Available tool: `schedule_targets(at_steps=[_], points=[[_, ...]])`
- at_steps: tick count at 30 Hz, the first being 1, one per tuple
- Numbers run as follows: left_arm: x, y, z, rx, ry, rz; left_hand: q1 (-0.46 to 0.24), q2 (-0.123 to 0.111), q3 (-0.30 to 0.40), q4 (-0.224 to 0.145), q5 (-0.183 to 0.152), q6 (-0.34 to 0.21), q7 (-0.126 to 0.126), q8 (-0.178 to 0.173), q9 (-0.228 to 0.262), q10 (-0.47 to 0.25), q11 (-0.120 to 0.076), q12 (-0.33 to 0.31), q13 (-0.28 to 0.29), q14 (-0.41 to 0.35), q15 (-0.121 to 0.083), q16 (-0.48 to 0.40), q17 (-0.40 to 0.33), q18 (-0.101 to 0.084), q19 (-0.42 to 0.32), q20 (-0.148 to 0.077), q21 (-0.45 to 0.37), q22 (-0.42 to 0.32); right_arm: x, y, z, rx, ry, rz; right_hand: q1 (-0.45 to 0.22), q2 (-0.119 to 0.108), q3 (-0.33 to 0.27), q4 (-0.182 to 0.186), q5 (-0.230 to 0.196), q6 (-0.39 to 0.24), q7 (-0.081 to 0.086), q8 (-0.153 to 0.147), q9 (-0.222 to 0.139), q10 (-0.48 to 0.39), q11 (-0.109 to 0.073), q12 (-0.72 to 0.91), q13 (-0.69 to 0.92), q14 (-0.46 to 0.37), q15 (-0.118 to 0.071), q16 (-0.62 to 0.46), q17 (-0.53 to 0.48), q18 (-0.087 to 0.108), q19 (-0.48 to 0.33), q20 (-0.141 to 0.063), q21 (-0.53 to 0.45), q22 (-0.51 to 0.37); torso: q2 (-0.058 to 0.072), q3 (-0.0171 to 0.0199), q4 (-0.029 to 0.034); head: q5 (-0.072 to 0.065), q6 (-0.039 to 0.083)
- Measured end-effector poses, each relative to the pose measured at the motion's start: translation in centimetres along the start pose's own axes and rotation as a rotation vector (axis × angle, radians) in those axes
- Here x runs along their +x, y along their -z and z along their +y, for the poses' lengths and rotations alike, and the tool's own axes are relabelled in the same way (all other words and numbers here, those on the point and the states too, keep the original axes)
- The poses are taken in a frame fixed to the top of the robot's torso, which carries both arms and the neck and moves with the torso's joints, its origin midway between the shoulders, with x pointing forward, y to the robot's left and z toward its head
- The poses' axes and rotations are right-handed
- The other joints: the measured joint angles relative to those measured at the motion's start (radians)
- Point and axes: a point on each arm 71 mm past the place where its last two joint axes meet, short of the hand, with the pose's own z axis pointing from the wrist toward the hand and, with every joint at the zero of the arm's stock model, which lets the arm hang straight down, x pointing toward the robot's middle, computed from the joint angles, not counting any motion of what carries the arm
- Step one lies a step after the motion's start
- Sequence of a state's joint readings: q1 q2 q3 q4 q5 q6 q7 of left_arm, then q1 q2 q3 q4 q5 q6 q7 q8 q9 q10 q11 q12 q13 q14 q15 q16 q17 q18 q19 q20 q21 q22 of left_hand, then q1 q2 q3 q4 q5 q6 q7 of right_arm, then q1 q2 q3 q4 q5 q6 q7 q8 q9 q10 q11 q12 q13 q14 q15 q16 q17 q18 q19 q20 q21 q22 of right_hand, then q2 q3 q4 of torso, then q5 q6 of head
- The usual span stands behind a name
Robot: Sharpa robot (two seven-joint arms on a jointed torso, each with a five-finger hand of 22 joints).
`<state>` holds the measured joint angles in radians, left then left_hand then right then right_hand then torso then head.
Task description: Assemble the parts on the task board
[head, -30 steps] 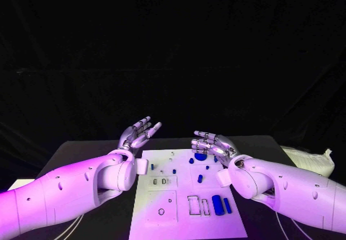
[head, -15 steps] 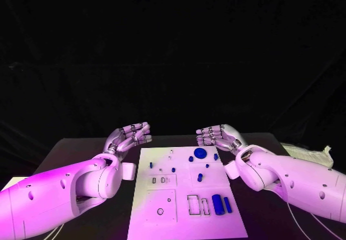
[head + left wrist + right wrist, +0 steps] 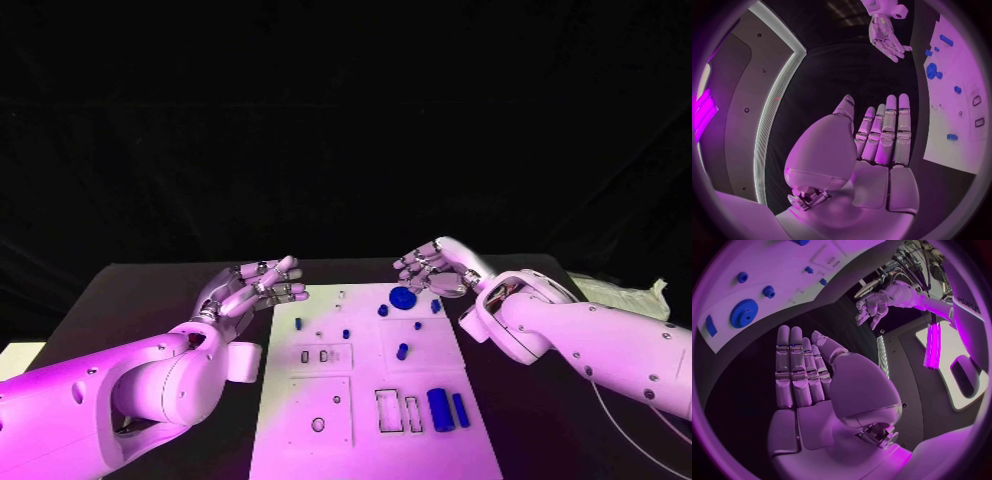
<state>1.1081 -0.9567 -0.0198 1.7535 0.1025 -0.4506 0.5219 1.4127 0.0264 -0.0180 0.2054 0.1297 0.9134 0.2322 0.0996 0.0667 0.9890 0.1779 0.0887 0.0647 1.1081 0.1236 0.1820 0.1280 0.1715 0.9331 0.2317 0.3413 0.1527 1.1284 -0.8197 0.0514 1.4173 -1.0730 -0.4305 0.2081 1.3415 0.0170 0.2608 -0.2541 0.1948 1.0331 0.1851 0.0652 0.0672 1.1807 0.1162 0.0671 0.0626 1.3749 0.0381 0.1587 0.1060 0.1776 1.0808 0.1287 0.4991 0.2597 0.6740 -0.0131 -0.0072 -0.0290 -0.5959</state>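
Observation:
The white task board (image 3: pixel 378 455) lies in the middle of the black table. A blue gear (image 3: pixel 402 297) sits near its far edge, with several small blue parts such as a peg (image 3: pixel 401 351) spread below it. Two long blue blocks (image 3: pixel 440 409) stand at the near right. My left hand (image 3: pixel 260 285) hovers by the board's far left corner, fingers apart, holding nothing. My right hand (image 3: pixel 437 268) hovers just beyond the gear at the far right corner, also holding nothing. The wrist views show each palm (image 3: pixel 879 140) (image 3: pixel 801 372) bare with straight fingers, and the gear (image 3: pixel 743 313) on the board.
Outlined slots (image 3: pixel 389 410) and small holes mark the board's near half. A pale crumpled bag (image 3: pixel 620 298) lies at the table's right edge. Bare black table (image 3: pixel 137 300) flanks the board on both sides.
The right hand has sunk a little by the board's far right corner. The left hand has kept about the same height beside the far left corner. The head camera has shifted slightly.

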Motion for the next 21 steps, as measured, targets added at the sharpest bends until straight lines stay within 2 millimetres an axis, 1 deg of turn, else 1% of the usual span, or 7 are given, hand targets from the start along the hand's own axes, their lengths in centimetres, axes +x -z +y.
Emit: schedule_targets(at_steps=[3,7,13,14,18,19,21], points=[[0.6,0.2,-0.2,-0.004,0.021,0.021,0.000,0.000,-0.004,-0.004,0.000,0.007,0.000,0.000,0.000,0.007,0.001,-0.002,0.000,0.006,0.001,0.000,0.004,0.000,0.009,-0.002,0.003,0.000,-0.2,-0.3,0.4,-0.003,0.098,0.019,-0.005,-0.006,-0.007,0.007,0.000,0.009,-0.009,0.000,0.000,0.014,-0.014,0.000,0.000,0.074,-0.017,0.036,0.024,0.000,0.026,-0.021,0.064,0.038,0.018,-0.0025,0.0057,-0.007,0.002],[1.4,0.5,-0.5,-0.011,0.046,0.050,0.000,0.000,-0.004,-0.004,0.000,0.007,0.000,-0.004,0.000,0.010,-0.003,-0.002,0.000,0.009,-0.002,0.000,0.005,0.000,0.009,-0.002,0.003,0.000,-0.2,-0.7,0.8,0.001,0.226,0.050,-0.021,-0.021,-0.011,0.020,-0.010,0.017,-0.017,0.000,0.000,0.019,-0.019,0.000,0.000,0.092,-0.031,0.125,0.079,0.000,0.054,-0.040,0.149,0.089,0.039,-0.0042,0.0116,-0.015,0.007],[2.3,0.8,-0.8,-0.015,0.068,0.080,0.000,0.000,-0.004,-0.004,0.000,0.007,0.000,-0.004,0.000,0.010,-0.003,-0.002,0.000,0.009,-0.002,0.000,0.005,0.000,0.012,-0.005,0.003,0.000,0.0,-1.1,1.4,0.007,0.358,0.089,-0.040,-0.040,0.023,0.053,-0.012,0.017,-0.017,0.000,0.000,0.020,-0.021,-0.004,0.000,0.092,-0.031,0.285,0.180,0.000,0.055,-0.041,0.249,0.154,0.064,-0.0072,0.0162,-0.021,0.013],[2.3,0.9,-0.9,-0.016,0.070,0.082,0.000,0.000,-0.004,-0.004,0.000,0.007,0.000,-0.004,0.000,0.010,-0.003,-0.002,0.000,0.009,-0.002,0.000,0.005,0.000,0.012,-0.005,0.003,0.000,0.0,-1.1,1.5,0.009,0.374,0.094,-0.044,-0.044,0.031,0.062,-0.013,0.017,-0.017,0.000,0.000,0.017,-0.025,-0.004,0.000,0.092,-0.031,0.318,0.201,0.000,0.054,-0.041,0.269,0.167,0.068,-0.0079,0.0170,-0.021,0.013],[2.4,1.0,-1.0,-0.020,0.076,0.088,0.000,0.000,-0.004,-0.004,0.000,0.007,0.000,-0.004,0.000,0.010,-0.003,-0.002,0.000,0.009,-0.002,0.000,0.005,0.000,0.012,-0.005,0.003,0.000,0.0,-1.3,1.7,0.017,0.423,0.112,-0.051,-0.051,0.049,0.079,-0.019,0.017,-0.018,0.000,0.000,0.014,-0.027,-0.004,0.000,0.091,-0.032,0.367,0.236,0.000,0.044,-0.041,0.307,0.192,0.078,-0.0094,0.0200,-0.025,0.016],[2.4,1.0,-1.0,-0.020,0.077,0.089,0.000,0.000,-0.004,-0.004,0.000,0.007,0.000,-0.004,0.000,0.010,-0.003,-0.002,0.000,0.009,-0.002,0.000,0.006,0.000,0.012,-0.005,0.003,0.000,0.0,-1.3,1.7,0.019,0.432,0.116,-0.057,-0.057,0.054,0.085,-0.019,0.015,-0.020,0.000,0.000,0.011,-0.031,-0.004,0.000,0.091,-0.037,0.384,0.248,0.000,0.045,-0.040,0.328,0.213,0.080,-0.0098,0.0210,-0.025,0.017],[2.5,1.1,-1.0,-0.022,0.079,0.091,0.000,0.000,-0.004,-0.004,0.000,0.007,0.000,-0.004,0.000,0.010,-0.003,-0.002,0.000,0.009,-0.002,0.000,0.006,0.000,0.012,-0.005,0.003,0.000,0.2,-1.5,1.8,0.023,0.448,0.127,-0.055,-0.063,0.064,0.095,-0.019,0.014,-0.021,0.000,0.000,0.007,-0.030,-0.004,0.000,0.090,-0.037,0.418,0.271,0.000,0.066,-0.035,0.385,0.278,0.084,-0.0110,0.0230,-0.026,0.019]])
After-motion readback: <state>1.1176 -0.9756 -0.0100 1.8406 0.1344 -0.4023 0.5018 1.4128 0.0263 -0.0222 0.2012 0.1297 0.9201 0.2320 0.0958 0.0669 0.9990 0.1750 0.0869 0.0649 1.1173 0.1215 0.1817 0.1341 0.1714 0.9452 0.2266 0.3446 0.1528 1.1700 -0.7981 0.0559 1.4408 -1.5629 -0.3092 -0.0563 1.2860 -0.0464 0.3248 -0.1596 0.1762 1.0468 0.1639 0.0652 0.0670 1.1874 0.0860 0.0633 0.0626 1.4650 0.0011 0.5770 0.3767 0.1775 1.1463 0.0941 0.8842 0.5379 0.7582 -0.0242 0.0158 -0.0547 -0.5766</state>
